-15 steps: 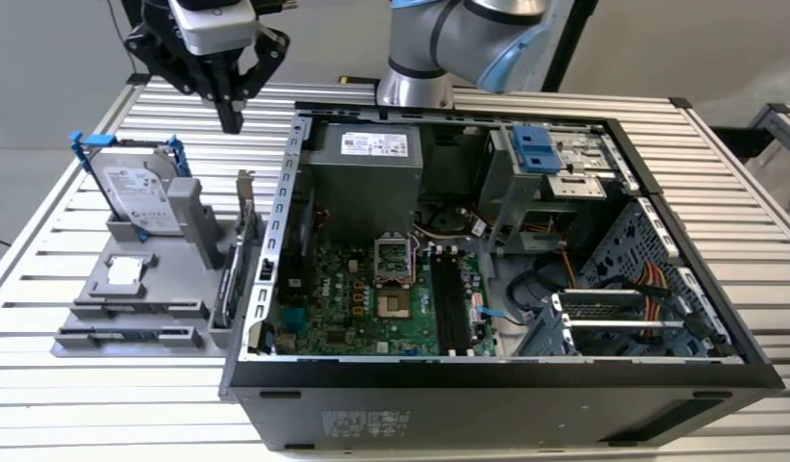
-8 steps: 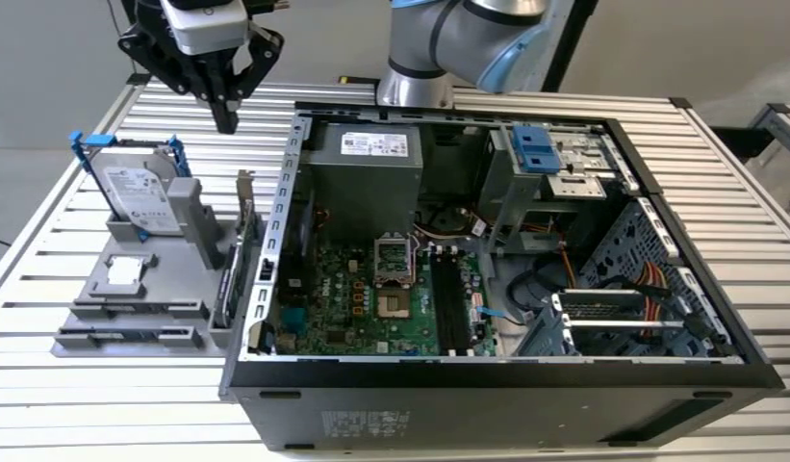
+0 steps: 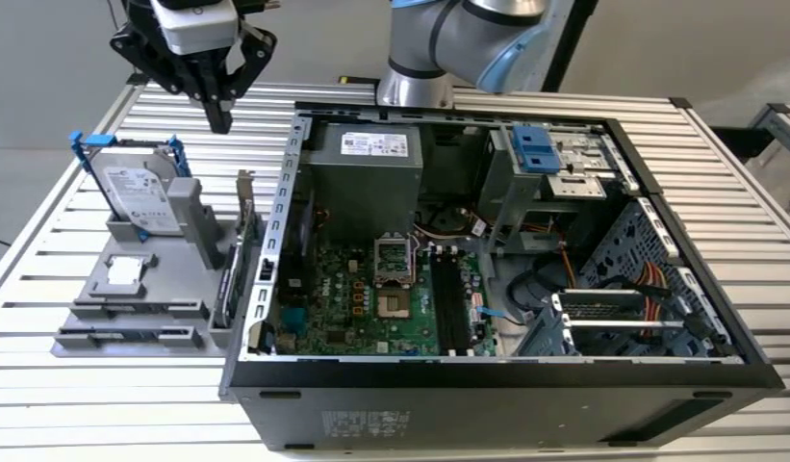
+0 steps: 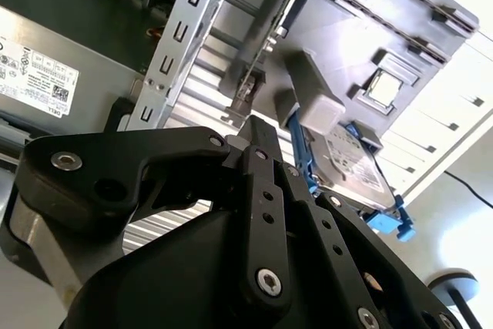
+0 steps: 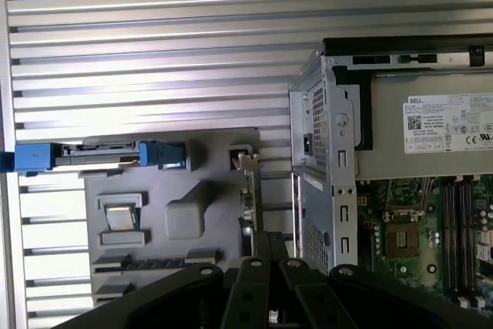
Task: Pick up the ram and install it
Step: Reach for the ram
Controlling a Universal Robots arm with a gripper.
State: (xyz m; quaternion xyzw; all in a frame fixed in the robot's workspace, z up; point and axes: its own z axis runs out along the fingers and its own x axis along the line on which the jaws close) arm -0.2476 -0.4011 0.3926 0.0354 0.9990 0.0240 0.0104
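Note:
The ram (image 3: 128, 310) is a thin dark stick standing on edge in a long holder at the near end of the grey fixture (image 3: 106, 294); it also shows in both wrist views (image 4: 383, 7) (image 5: 154, 260). A second such stick (image 3: 122, 337) sits in the holder in front of it. My gripper (image 3: 220, 122) hangs high over the table behind the fixture's far end, well away from the ram, its black fingers (image 4: 258, 132) (image 5: 266, 246) pressed together with nothing between them. The black motherboard slots (image 3: 448, 308) lie inside the open computer case (image 3: 497, 380).
On the fixture stand a silver hard drive (image 3: 138, 197) in a blue bracket, an expansion card (image 3: 241, 260) with a metal bracket, and a small square chip (image 3: 128, 274). The case's steel wall (image 3: 282, 221) rises right beside the fixture. The slatted metal table (image 3: 61, 404) lies under everything.

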